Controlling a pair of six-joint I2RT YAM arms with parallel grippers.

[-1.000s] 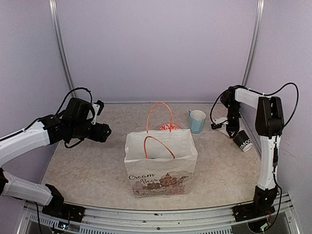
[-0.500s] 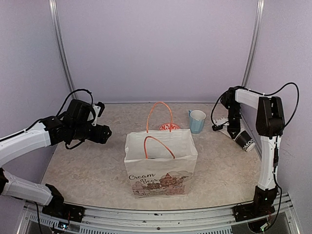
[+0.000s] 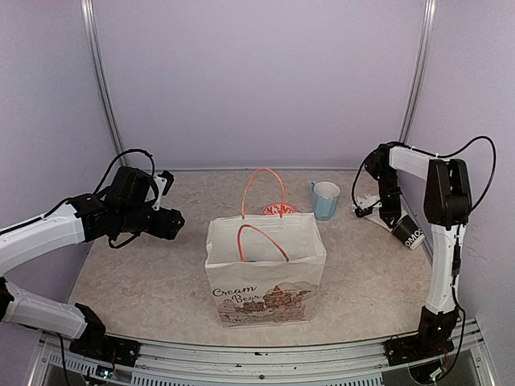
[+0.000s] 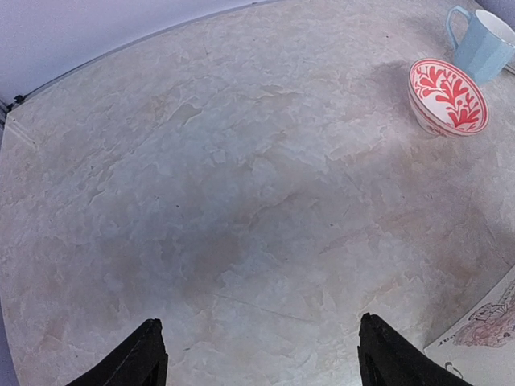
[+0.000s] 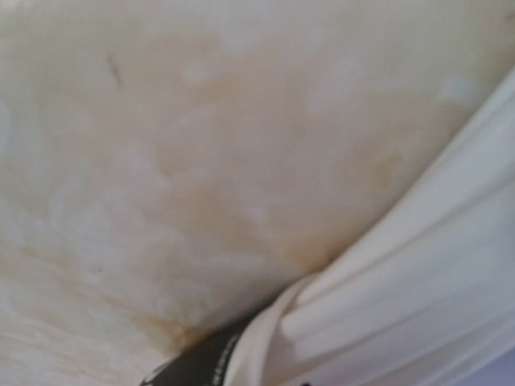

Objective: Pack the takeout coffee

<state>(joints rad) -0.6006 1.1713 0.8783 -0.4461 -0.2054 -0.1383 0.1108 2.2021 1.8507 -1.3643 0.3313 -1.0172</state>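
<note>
**One coffee cup in sight, progress unclear**

The left end effector (image 4: 261, 366) hangs spread wide over bare worktop (image 4: 241, 201), gripping nothing. The right end effector (image 3: 392, 219) is down at the far right, just beside a dark cup (image 3: 407, 234) that looks tipped over, with folded white material in its wrist view. It is mostly closed. Further out are a light blue mug (image 3: 326, 199), a red-patterned bowl (image 4: 448, 95) and the upright paper bag (image 3: 265, 277). No other takeout coffee cups show anywhere. Others may already be inside the bag, whose interior is hidden, so how much packing remains is uncertain.
</note>
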